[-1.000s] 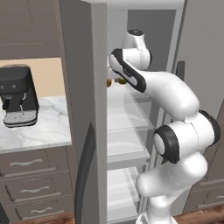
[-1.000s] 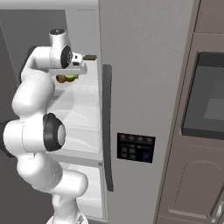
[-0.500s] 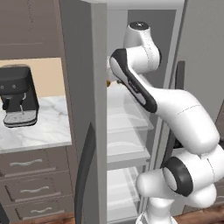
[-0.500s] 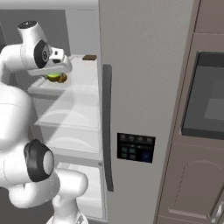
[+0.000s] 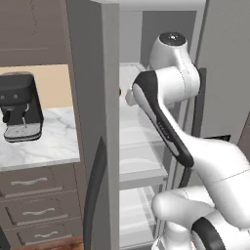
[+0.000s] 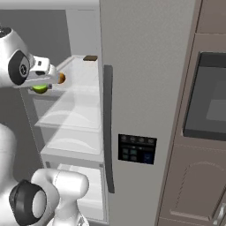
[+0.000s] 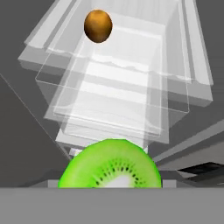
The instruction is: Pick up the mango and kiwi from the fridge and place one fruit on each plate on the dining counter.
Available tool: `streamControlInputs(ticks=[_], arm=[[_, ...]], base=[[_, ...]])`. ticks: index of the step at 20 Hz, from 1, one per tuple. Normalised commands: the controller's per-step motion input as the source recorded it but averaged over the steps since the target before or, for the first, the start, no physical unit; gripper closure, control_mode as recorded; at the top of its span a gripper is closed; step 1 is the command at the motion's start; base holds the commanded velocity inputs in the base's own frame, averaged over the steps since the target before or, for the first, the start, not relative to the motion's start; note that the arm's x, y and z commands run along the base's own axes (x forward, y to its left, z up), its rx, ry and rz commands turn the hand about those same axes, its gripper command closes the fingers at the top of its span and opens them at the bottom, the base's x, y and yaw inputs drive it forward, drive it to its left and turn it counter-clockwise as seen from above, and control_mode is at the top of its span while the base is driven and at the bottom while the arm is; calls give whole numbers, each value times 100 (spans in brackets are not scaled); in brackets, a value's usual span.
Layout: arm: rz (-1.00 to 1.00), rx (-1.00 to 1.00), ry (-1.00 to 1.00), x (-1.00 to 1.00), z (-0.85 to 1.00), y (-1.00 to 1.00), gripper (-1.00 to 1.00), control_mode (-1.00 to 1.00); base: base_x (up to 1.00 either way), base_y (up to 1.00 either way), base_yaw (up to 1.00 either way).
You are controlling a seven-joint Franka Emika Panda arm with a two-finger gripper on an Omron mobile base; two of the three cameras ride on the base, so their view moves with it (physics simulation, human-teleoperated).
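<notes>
The gripper [image 7: 110,182] is closed around the kiwi [image 7: 118,157], one fingertip touching each side; this fruit is at six o'clock in the hand view, its green cut face showing. In the right base view, the kiwi hangs under the hand, at ten o'clock. The mango [image 7: 98,26] is near twelve o'clock in the hand view, apart from the kiwi. It seems to rest on an upper shelf of the fridge [image 6: 84,33], though the hand partly covers it in the right base view.

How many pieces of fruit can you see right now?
2. The green kiwi is at the hand, between its two fingertips; the orange-yellow mango is apart from it, over the fridge shelves. Others may be hidden behind the arm or fridge door.
</notes>
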Motion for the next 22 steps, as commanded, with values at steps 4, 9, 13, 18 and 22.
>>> streamControlInputs(ticks=[4,9,13,18,22], arm=[[-1,0,-24,-66,0,-16,100,-100],[0,0,-9,-33,-8,-2,100,100],[0,0,0,0,0,0,100,100],[0,0,0,0,0,0,100,100],[0,0,0,0,0,0,100,100]], base=[[0,0,0],[-40,0,0],[-100,0,-1],[-100,2,15],[-94,1,66]])
